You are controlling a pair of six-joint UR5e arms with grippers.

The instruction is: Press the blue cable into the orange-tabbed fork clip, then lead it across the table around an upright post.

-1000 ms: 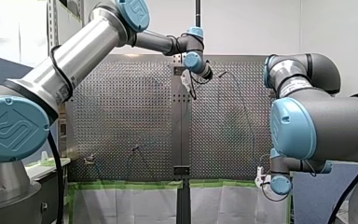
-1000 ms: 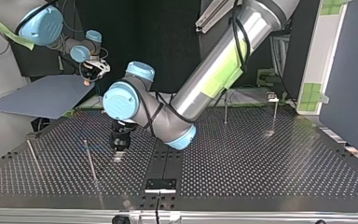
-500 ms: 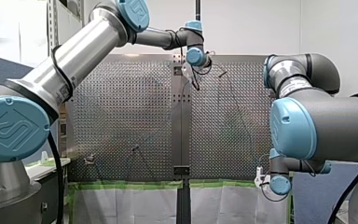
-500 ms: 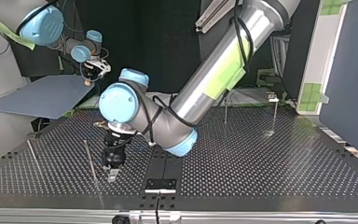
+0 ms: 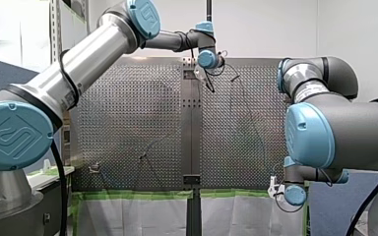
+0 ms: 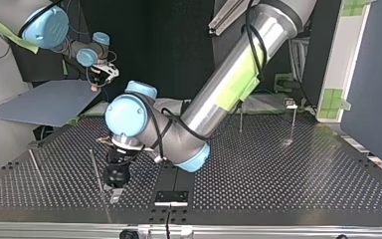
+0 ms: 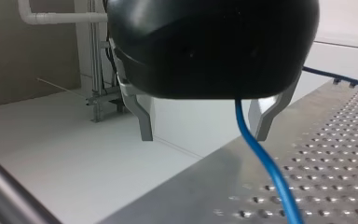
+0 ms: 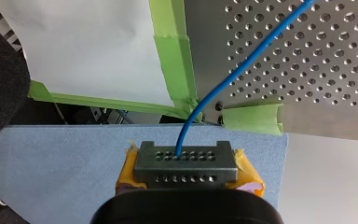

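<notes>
The blue cable runs from my right gripper, whose yellow-padded fingers hold a grey block at its end, out over the perforated table. That gripper hangs off the table's far corner at the top view's left. My left gripper is low over the table near its front edge in the top view, just right of a thin upright post. In the left wrist view its metal fingers stand wide apart, and the cable passes loosely between them. I cannot make out the fork clip.
Other upright posts stand at the top view's left and at its far right. A black bracket sits at the table's middle seam. A blue-grey board and green tape lie under my right gripper.
My left gripper has swung toward the front edge in the top view, down alongside the upright post. My right arm has stayed where it was.
</notes>
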